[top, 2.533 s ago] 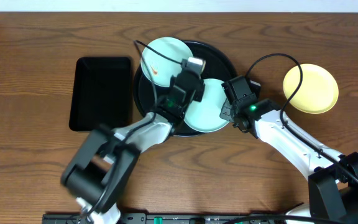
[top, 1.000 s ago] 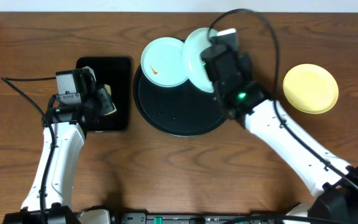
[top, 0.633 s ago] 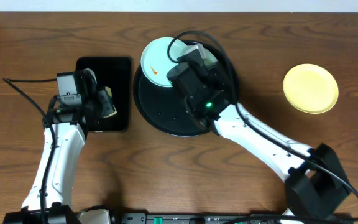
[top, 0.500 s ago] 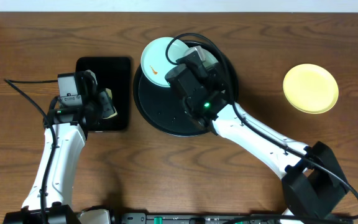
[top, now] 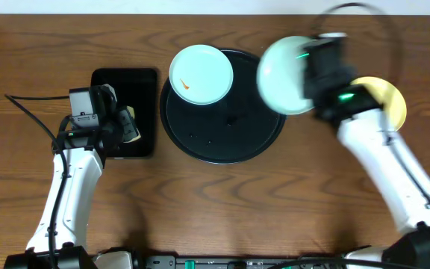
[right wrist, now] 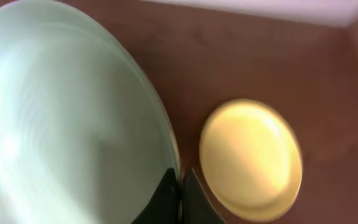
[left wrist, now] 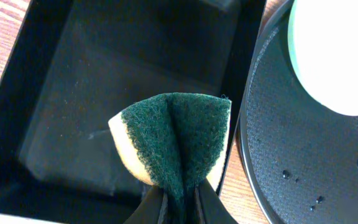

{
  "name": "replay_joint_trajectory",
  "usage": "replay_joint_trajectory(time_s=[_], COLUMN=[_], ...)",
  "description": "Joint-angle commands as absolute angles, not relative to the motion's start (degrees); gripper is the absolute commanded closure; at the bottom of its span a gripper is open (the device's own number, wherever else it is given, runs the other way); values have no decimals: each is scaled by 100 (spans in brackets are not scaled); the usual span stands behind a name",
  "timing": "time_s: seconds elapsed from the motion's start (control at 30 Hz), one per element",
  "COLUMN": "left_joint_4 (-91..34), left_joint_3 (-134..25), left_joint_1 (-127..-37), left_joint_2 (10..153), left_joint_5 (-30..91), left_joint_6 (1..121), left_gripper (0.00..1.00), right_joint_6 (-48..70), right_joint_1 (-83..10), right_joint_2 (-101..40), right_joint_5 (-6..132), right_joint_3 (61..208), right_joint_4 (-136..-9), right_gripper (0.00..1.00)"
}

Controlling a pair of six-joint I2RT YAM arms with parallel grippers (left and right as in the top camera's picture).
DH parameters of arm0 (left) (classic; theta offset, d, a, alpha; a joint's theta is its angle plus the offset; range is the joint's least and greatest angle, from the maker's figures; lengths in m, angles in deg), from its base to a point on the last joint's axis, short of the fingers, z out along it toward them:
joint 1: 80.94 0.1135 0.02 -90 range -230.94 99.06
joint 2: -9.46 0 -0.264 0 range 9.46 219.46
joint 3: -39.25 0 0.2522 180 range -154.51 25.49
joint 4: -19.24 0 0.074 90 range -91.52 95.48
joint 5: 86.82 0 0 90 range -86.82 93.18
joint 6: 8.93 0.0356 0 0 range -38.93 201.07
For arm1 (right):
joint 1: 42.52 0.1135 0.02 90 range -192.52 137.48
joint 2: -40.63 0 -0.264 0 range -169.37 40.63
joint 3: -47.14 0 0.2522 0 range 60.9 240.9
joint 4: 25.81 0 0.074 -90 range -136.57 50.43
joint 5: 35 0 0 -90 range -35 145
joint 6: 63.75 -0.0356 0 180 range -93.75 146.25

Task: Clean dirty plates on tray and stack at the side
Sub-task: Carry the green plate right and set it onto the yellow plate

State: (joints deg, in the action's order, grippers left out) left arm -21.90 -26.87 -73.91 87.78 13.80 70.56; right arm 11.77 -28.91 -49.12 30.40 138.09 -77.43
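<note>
My right gripper (top: 312, 75) is shut on the rim of a pale turquoise plate (top: 286, 75) and holds it in the air between the round black tray (top: 222, 146) and the pale yellow plate (top: 390, 101). In the right wrist view the held plate (right wrist: 61, 124) fills the left, my fingers (right wrist: 180, 186) pinch its edge, and the yellow plate (right wrist: 250, 158) lies on the table beyond. A second turquoise plate (top: 200, 73) with an orange smear rests on the tray's far left rim. My left gripper (left wrist: 178, 202) is shut on a folded green and yellow sponge (left wrist: 176, 140).
A rectangular black tray (top: 122, 112) lies left of the round tray; my left gripper hangs over it. Water drops dot the round tray (left wrist: 303, 186). Brown wooden table (top: 222, 209) all round.
My right arm has lifted the turquoise plate off the round tray and swung it right, toward the yellow plate. My left arm has stayed over the rectangular tray with the sponge.
</note>
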Motion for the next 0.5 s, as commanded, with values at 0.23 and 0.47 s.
replay_joint_trajectory(time_s=[0.23, 0.47], left_joint_4=[-2211, -2214], left_joint_3=[-2626, -2626], left_joint_1=[-7371, -7371], left_joint_2=[8770, 8770], left_joint_5=[1410, 1410], left_joint_6=[7091, 7094], left_gripper=[91, 92], right_joint_6=[95, 9], right_joint_1=[-6498, -7551], right_joint_2=[-5380, -6132], right_joint_5=[6447, 6880], right_joint_3=[13746, 13730], right_joint_4=[-8414, -8307], right_gripper=[99, 99])
